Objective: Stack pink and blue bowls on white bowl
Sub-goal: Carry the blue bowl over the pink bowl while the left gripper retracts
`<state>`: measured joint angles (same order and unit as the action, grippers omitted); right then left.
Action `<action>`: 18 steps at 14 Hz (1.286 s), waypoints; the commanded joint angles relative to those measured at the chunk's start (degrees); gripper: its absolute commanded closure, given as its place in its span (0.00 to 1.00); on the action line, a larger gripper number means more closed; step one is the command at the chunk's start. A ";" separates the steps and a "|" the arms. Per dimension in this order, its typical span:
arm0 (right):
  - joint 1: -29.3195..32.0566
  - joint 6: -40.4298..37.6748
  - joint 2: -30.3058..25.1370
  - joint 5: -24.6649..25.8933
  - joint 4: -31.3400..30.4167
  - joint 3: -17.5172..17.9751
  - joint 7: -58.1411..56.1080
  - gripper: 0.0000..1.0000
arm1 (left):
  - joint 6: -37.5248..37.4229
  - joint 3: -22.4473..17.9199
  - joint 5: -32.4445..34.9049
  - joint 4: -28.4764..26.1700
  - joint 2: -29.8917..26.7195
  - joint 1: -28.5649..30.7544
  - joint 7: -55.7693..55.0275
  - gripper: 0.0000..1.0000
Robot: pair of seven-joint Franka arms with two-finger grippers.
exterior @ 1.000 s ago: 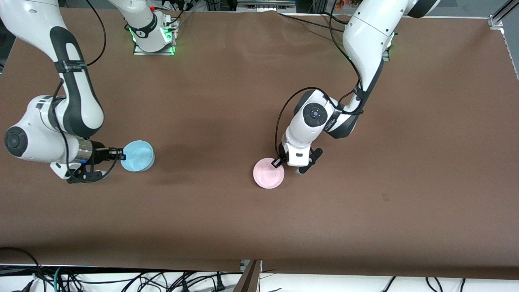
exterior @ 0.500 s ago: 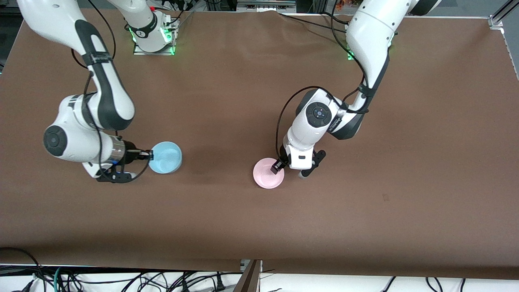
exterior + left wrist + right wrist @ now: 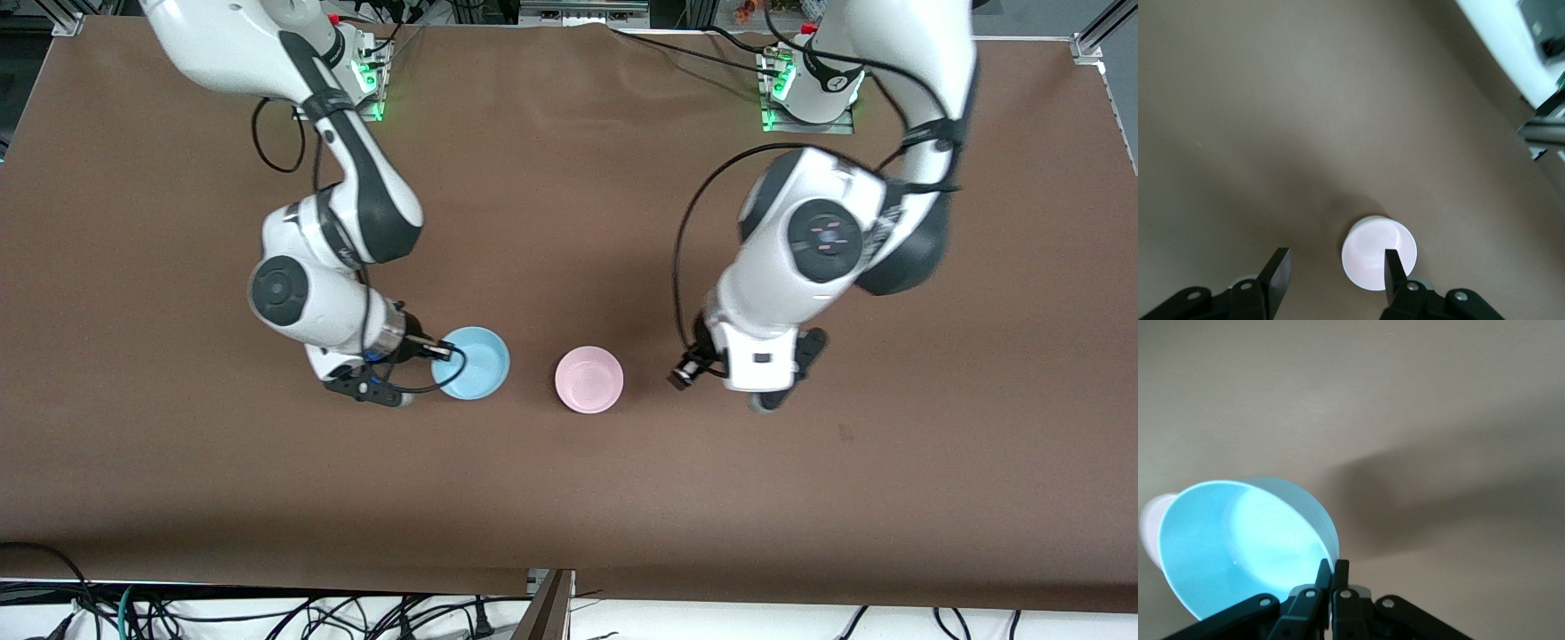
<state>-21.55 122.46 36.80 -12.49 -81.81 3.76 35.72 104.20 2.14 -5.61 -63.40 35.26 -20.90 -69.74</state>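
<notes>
From the front, my right gripper (image 3: 442,352) is clenched on the rim of the blue bowl (image 3: 473,374) and carries it in the air over the middle of the table (image 3: 569,498); half a second ago it hung well toward the right arm's end, and now it is just beside the pink bowl (image 3: 589,380), on the side of the right arm's end; my left gripper (image 3: 683,373) had a finger on the pink bowl's rim then; now it has let go and pulled away toward the left arm's end, up over bare table, fingers spread; the pink bowl sits where it was, about midway between the table's two ends and somewhat nearer the front camera's edge than the bases' edge; I see no white bowl apart from it.

From my left wrist, the fingers (image 3: 1276,280) stand wide open with nothing between them; below lies the pink bowl (image 3: 1378,252), and a pale rim under it suggests, I judge, that it already rests on the white bowl.

From my right wrist, the fingers (image 3: 1331,577) pinch the blue bowl's (image 3: 1245,543) wall, tilted, and the pink bowl (image 3: 1150,520) peeps past its edge; so the pink step looks done, and my blue one remains to be lowered on top.
</notes>
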 commanded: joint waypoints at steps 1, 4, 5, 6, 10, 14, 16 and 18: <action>-3.14 4.16 6.26 -0.43 7.97 -0.42 8.03 1.00 | -4.53 0.49 0.52 2.93 -2.72 6.02 7.74 0.35; -6.48 8.92 9.34 -0.34 10.00 -0.42 13.49 1.00 | -10.58 0.76 0.16 2.93 -6.60 14.54 23.71 0.34; -7.44 10.15 9.95 -0.34 10.17 -0.42 15.85 1.00 | -12.16 0.58 0.51 2.84 -7.39 16.57 28.73 0.33; -8.41 11.21 10.39 -0.25 10.18 -0.42 18.05 1.00 | -13.05 0.49 1.04 2.49 -8.44 18.16 33.31 0.31; -10.52 11.92 11.89 -0.16 10.17 -0.51 21.75 1.00 | -19.73 0.23 1.22 -0.49 -10.65 21.42 49.57 0.25; -11.76 11.66 12.42 -0.34 9.91 -0.51 22.03 1.00 | -16.50 0.32 2.88 -12.85 -19.15 22.83 57.59 0.25; -12.11 11.74 12.68 -0.34 9.91 -0.51 22.99 1.00 | -12.55 0.32 2.89 -20.68 -24.42 22.83 59.45 0.25; -12.46 11.83 13.21 -0.34 10.00 -0.51 23.35 1.00 | -12.18 0.32 2.97 -23.95 -27.16 22.83 61.03 0.25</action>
<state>-33.19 134.27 48.66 -12.49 -73.73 3.69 57.84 89.31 1.95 -4.09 -78.73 14.63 1.51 -11.61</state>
